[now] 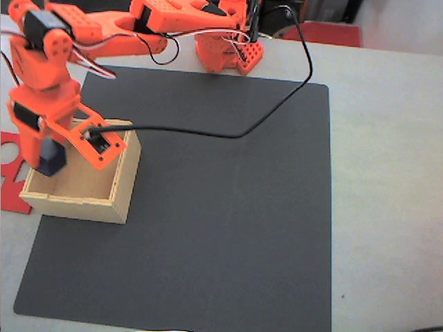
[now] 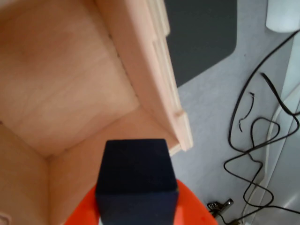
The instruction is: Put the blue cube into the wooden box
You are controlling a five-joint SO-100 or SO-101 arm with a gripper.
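Clamped in the orange gripper (image 1: 50, 158), whose fingertips are mostly hidden, the blue cube (image 1: 50, 160) hangs above the wooden box (image 1: 111, 200) over its left side, its lower edge cut off in the wrist view.

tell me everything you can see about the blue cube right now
The blue cube is small, dark navy and matte, with crisp edges and plain faces. In the fixed view it hangs in the orange gripper over the open top of the wooden box, near its left side. The wrist view shows it against an orange gripper part, above the box's bare floor, not yet resting on it.
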